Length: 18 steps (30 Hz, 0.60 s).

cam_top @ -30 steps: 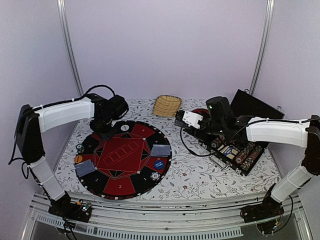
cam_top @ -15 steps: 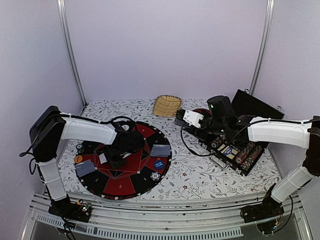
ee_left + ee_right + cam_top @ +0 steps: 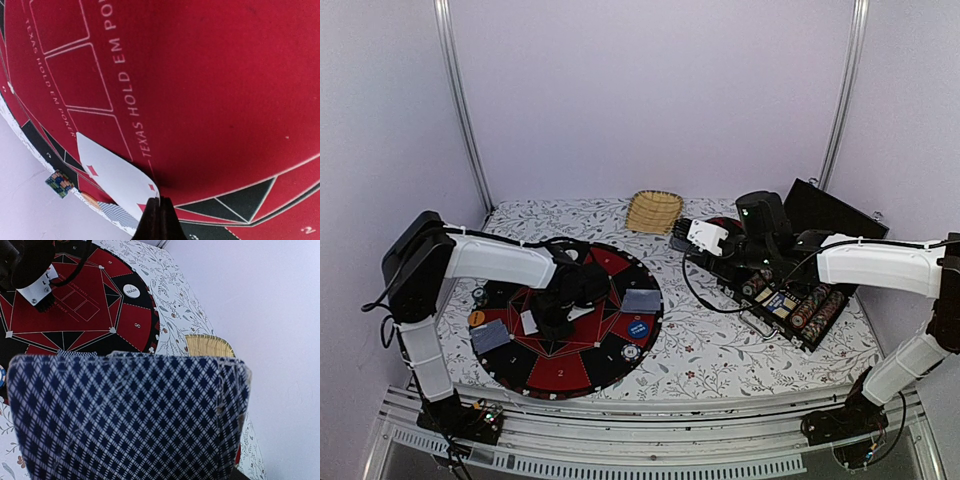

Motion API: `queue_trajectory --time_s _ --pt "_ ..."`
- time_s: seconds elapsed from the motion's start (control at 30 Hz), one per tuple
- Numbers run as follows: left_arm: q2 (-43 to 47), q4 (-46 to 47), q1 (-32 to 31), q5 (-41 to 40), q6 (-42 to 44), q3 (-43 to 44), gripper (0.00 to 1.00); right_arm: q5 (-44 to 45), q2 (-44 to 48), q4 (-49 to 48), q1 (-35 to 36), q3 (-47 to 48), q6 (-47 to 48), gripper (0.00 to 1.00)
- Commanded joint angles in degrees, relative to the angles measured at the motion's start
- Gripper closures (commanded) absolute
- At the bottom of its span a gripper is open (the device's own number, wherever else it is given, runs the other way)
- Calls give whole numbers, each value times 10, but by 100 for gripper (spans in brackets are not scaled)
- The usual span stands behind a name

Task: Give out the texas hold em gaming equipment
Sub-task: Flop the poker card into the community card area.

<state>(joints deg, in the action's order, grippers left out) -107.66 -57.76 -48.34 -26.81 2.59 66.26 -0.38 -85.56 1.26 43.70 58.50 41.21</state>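
A table [image 3: 720,350] covered in a white cloth printed with grey leaves stands in a booth with pale lilac walls and two slanting metal poles. A round red and black felt poker mat [image 3: 560,375] lies toward the table's left edge. A woven straw basket [image 3: 654,211] sits at the far edge, and an open black chip case [image 3: 800,310] sits near the right edge.

Over the mat's red centre, the left gripper [image 3: 542,322] has its fingers pinched tight on one corner of a white-faced playing card [image 3: 112,172] with red diamond marks. The card is face up and close to the felt; whether it touches cannot be told. In the left wrist view its long axis runs from upper left down to the fingertips at lower right.

The right gripper [image 3: 685,240] hangs above the table between mat and case. It clasps a stack of playing cards with blue and white diamond-patterned backs [image 3: 130,415], slightly fanned, spread sideways across the right wrist view.

A face-down blue-grey card [image 3: 641,300] lies by the mat's right rim, and a second face-down card [image 3: 490,336] by its left rim. A blue round chip [image 3: 638,328] lies just nearer than the first.
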Motion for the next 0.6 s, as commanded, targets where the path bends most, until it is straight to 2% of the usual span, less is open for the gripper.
queue_trajectory --time_s 0.0,0.3,0.57 --pt "-17 -34 1 -10 5 0 100 2 22 -6 -2 -3 -2 53" --pt "-14 -40 5 3 8 -7 100 4 21 -4 -2 -3 1 53" --pt "25 -36 38 13 13 -11 100 5 17 -1 -2 1 3 53"
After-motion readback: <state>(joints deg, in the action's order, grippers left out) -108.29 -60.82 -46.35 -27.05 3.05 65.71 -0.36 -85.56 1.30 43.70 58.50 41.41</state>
